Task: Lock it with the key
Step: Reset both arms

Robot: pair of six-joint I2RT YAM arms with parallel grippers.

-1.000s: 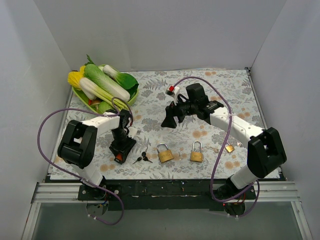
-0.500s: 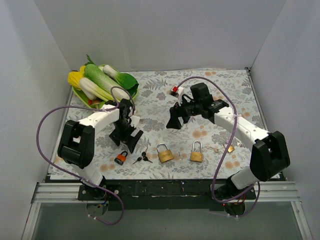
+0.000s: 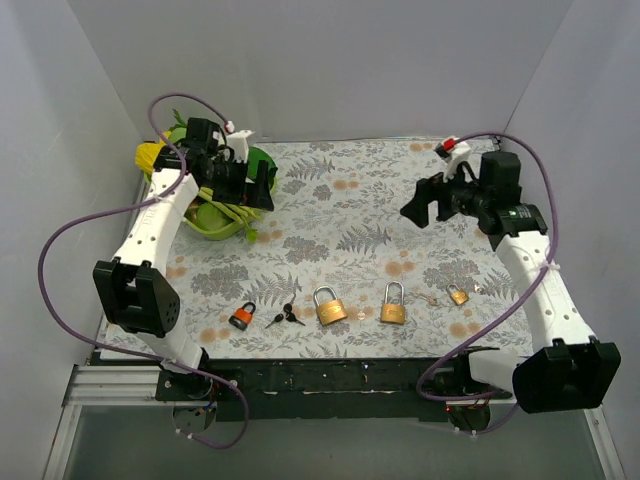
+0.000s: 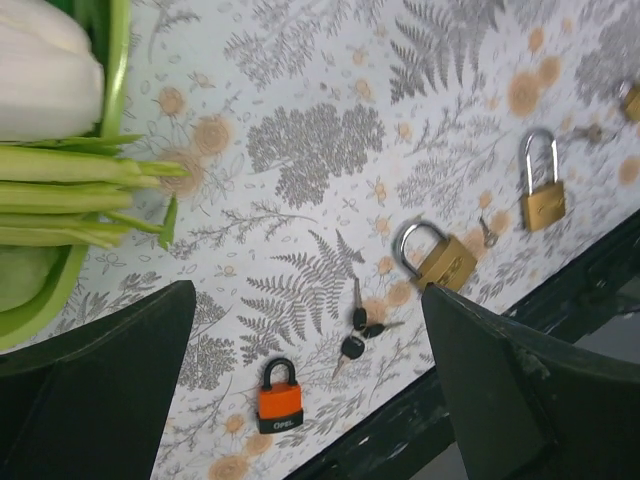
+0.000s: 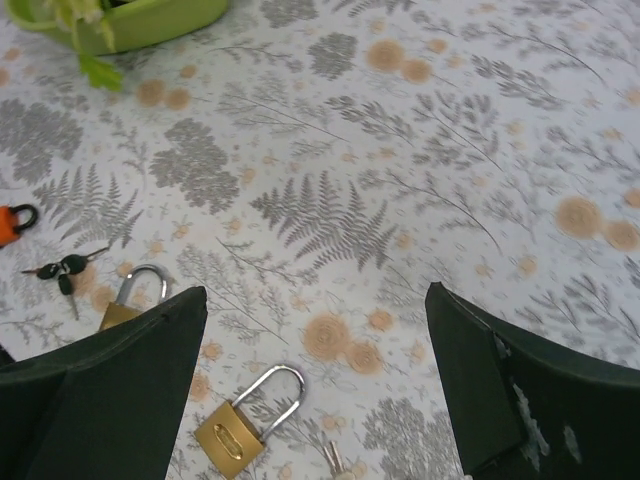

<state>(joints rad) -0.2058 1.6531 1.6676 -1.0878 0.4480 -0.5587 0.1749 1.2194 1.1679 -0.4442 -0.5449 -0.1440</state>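
An orange padlock (image 3: 241, 316) (image 4: 281, 398) lies shackle-shut on the flowered mat near the front edge. A bunch of black-headed keys (image 3: 285, 318) (image 4: 357, 330) lies just right of it. Two brass padlocks (image 3: 327, 304) (image 3: 393, 305) and a small brass one (image 3: 458, 295) follow in a row to the right. My left gripper (image 3: 262, 188) (image 4: 308, 292) hangs open and empty high over the back left, by the bowl. My right gripper (image 3: 420, 205) (image 5: 316, 292) hangs open and empty over the back right, with bare mat below it.
A green bowl (image 3: 212, 225) (image 5: 130, 25) of vegetables stands at the back left, under my left arm. A loose silver key (image 5: 333, 460) lies beside the brass padlock. White walls close the mat in on three sides. The black rail (image 3: 330, 375) runs along the front.
My left gripper opened, left the orange padlock on the mat, then rose and swung back left to the bowl. My right arm lifted and pulled back to the right.
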